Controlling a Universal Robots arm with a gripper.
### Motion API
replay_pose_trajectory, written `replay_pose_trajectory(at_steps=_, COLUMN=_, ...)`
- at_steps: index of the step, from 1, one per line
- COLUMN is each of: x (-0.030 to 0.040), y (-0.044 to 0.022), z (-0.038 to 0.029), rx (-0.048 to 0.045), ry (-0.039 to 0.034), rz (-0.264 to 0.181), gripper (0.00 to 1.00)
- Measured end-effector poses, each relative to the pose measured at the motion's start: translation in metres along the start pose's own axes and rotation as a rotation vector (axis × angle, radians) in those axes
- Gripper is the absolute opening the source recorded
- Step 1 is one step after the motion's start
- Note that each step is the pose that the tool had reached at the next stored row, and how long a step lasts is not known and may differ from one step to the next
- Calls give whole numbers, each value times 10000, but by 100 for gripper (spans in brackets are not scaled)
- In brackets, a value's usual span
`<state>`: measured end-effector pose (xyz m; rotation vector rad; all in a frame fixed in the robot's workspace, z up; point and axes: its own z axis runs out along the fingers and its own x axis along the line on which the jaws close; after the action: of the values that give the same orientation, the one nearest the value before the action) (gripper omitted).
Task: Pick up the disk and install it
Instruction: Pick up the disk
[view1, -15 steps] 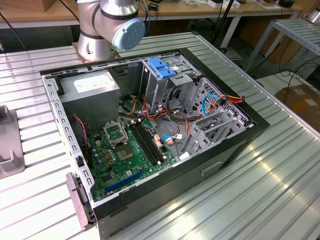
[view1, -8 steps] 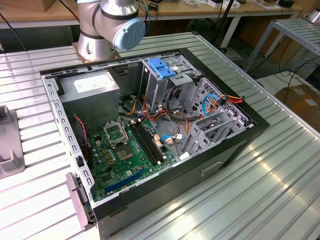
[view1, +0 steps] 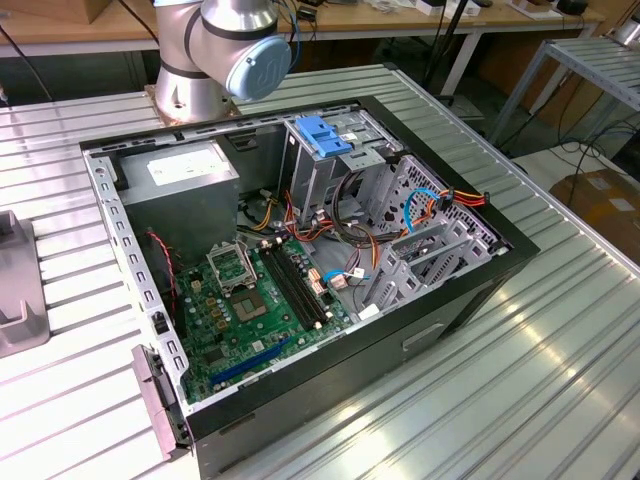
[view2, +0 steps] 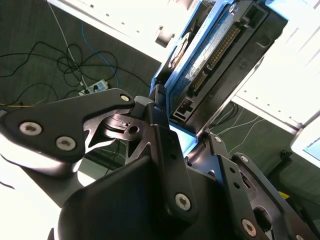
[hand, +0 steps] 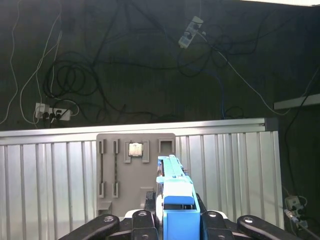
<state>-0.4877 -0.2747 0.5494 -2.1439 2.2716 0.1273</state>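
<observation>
Blue-railed, flat grey metal hard disk (view2: 225, 47) was clenched in the black metal gripper (view2: 186, 121), held clear of any surface.
In the first wrist view the jaws pinched one end of the disk, its blue plastic rail (hand: 176, 200) upright before the ribbed aluminium table (hand: 50, 165) and grey holder plate (hand: 135, 160). On so short a hold, I judged it could twist or slip. Loose orange and blue cables (view1: 445, 200) beside the open black computer case's (view1: 450, 320) grey drive cage (view1: 420, 255) could snag it.

We note the disk (view2: 220, 55) clamped on edge in the gripper (view2: 186, 125): dark metal body, blue side rails, connector end showing
</observation>
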Motion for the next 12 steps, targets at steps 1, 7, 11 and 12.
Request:
replay_pose_trajectory(at_steps=1, x=5, y=-3, z=-1, rx=0, ry=0, rz=1, gripper=37)
replay_pose_trajectory(at_steps=7, x=23, y=-15, z=-2, rx=0, ry=0, rz=0, gripper=37)
replay_pose_trajectory(at_steps=11, x=31, y=-21, z=-3, rx=0, ry=0, rz=0, gripper=37)
replay_pose_trajectory(at_steps=12, x=32, y=-22, z=-4, rx=-1, ry=0, rz=0, gripper=37)
